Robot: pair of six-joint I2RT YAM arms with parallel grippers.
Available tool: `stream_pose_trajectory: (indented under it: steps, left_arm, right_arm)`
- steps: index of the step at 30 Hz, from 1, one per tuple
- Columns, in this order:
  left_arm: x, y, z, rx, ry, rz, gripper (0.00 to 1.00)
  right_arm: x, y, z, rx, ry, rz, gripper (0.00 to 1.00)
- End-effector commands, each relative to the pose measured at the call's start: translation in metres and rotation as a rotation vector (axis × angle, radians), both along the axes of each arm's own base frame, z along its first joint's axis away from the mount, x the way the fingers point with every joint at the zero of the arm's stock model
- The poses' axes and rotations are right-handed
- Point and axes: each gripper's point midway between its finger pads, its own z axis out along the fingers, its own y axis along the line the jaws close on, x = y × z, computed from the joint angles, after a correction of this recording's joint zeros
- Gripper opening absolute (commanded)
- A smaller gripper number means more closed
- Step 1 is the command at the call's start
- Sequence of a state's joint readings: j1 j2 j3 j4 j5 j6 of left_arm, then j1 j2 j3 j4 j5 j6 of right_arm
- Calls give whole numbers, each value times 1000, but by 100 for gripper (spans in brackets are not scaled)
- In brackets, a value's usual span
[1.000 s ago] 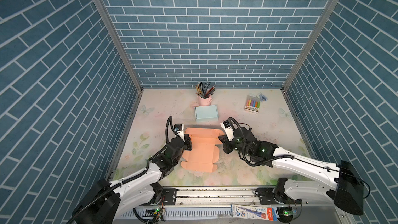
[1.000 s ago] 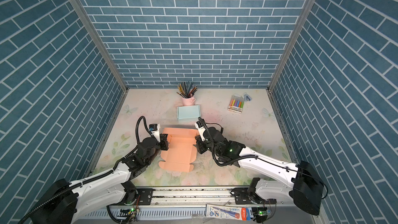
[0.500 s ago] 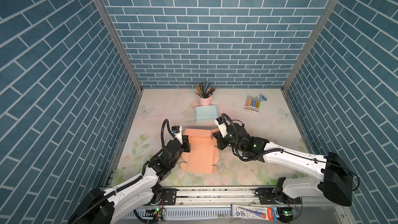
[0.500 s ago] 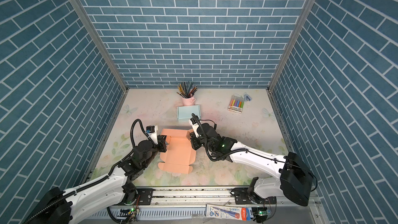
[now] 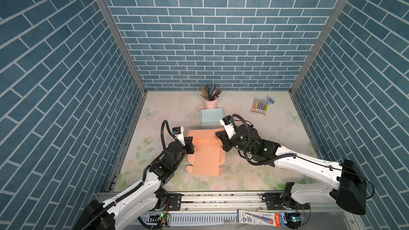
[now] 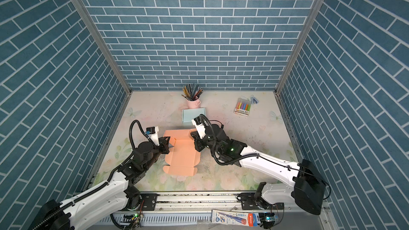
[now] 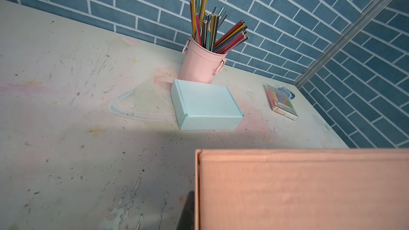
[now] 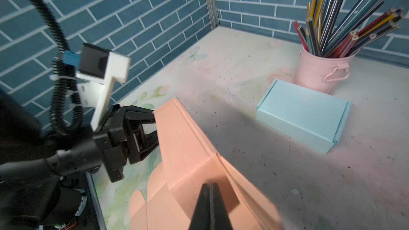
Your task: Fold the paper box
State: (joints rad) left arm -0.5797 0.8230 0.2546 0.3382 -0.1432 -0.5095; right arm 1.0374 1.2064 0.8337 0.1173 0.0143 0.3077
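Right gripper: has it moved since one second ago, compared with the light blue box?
Yes. In both top views the right gripper has moved back and slightly left, closer to the light blue box, which has stayed put.

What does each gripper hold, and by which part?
The left gripper pinches the orange paper box at the left end of its raised far wall. The right gripper is shut against the box; a hold cannot be told.
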Motion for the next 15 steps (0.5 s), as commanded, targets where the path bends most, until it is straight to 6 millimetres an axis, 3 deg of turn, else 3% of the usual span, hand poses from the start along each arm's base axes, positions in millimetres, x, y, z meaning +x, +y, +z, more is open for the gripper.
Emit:
stream_pose_trajectory:
  steps: [1,8,15]
  left_arm:
    - [1,0,9,-49,26,-20,0]
    - [5,13,19,-132,16,-12,0]
    - [7,22,35,-210,-1,-23,0]
  right_arm:
    - [-10,-11,31,103,-92,19,7]
    - [-32,-48,55,372,-137,21,13]
    - [-39,-57,33,402,-122,25,10]
